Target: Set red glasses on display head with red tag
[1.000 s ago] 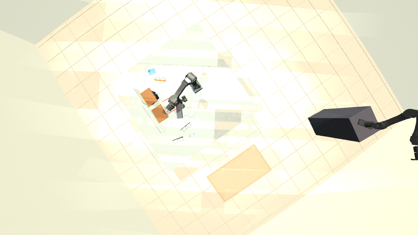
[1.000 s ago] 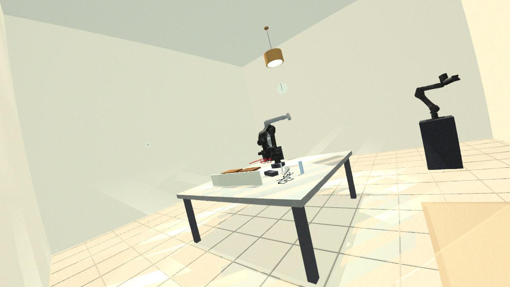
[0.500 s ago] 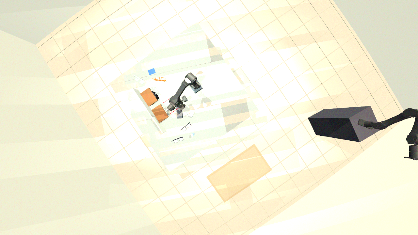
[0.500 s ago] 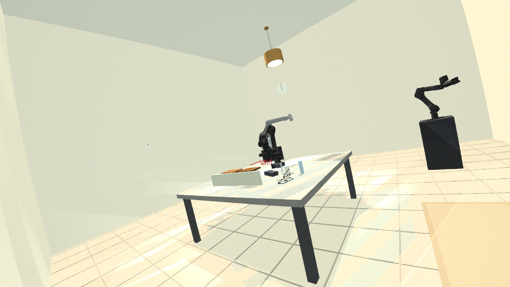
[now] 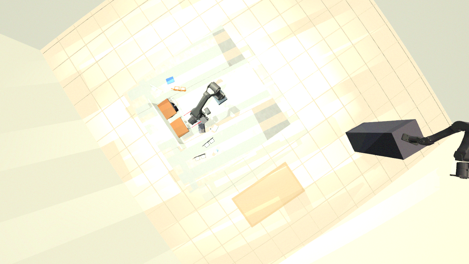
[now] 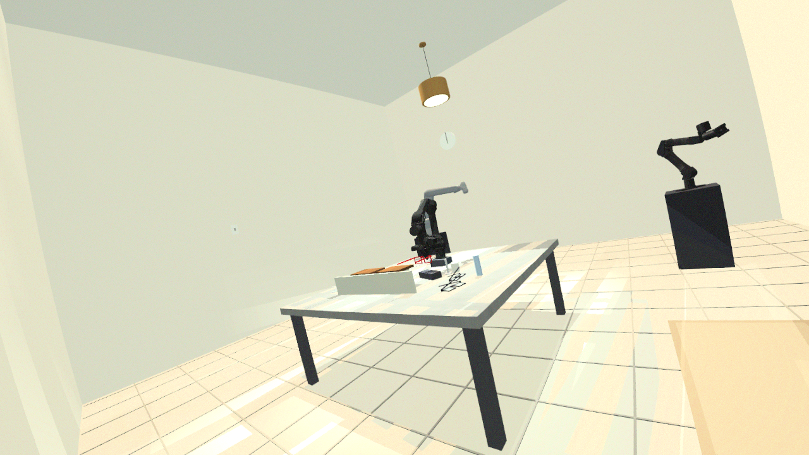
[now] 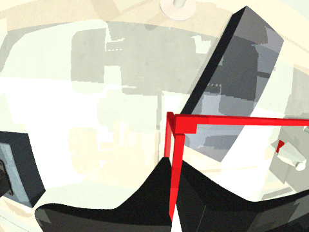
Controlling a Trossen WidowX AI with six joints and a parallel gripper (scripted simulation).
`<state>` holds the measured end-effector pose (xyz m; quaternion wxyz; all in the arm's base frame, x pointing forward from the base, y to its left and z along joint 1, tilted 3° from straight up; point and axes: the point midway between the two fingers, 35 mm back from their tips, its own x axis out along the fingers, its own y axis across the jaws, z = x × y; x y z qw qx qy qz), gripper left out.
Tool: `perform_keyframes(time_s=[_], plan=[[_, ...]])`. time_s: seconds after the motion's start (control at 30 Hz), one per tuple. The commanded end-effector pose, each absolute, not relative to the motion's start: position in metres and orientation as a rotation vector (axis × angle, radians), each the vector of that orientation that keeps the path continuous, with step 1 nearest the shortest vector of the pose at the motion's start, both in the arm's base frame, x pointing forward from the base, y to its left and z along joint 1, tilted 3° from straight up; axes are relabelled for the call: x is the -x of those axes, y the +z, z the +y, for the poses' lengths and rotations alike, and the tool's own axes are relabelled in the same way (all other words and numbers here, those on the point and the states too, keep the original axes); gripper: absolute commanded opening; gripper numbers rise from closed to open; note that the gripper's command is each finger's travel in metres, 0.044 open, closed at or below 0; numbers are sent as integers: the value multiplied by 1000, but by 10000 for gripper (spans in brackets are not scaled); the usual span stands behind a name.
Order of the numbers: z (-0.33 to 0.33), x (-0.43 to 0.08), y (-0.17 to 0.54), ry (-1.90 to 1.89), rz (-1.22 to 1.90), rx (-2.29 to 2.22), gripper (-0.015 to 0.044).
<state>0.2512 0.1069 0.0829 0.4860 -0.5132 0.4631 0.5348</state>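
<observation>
Fingers of the gripper (image 5: 203, 120) (image 6: 425, 255) (image 7: 174, 161): closed in a pinch on a red bar of the red glasses (image 5: 196, 124) (image 6: 420, 258) (image 7: 241, 120). The glasses are raised above the tabletop (image 6: 384, 318), inward from its front edge as the exterior view shows it. They are off the display head (image 7: 291, 156) with the red tag (image 7: 280, 146), which appears to the right in the wrist view, apart from the pinched bar.

A dark grey box (image 5: 201, 128) (image 6: 430, 274) (image 7: 235, 80) lies on the tabletop below the gripper's level. Two orange-brown boards (image 5: 167, 109) (image 5: 179, 127) (image 6: 367, 271) (image 6: 399, 268) are placed side by side behind a low pale panel (image 6: 376, 284), which stands upright near the front edge.

Two black-framed glasses (image 5: 208, 142) (image 5: 199, 157) (image 6: 455, 276) (image 6: 452, 285) rest between the grey box and the near corner in the exterior view. A light blue cylinder (image 6: 478, 265) stands upright nearer the right edge. Orange glasses (image 5: 178, 88) and a blue block (image 5: 169, 80) are positioned near each other, beyond the boards from the black pairs, toward the upper-left edge in the top view.
</observation>
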Motion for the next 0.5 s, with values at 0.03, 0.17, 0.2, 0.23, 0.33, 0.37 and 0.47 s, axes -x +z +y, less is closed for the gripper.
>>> perform_keyframes(time_s=[0.03,0.17,0.2,0.23,0.33,0.37,0.47], plan=[[108,-250,77,1309,1125,1246,0],[108,-250,73,1309,1125,1246,0],[108,-250,72,1309,1125,1246,0],[108,-250,71,1309,1125,1246,0],[108,-250,68,1308,1127,1248,0],[109,-250,67,1308,1127,1248,0],[109,-250,64,1308,1127,1248,0]])
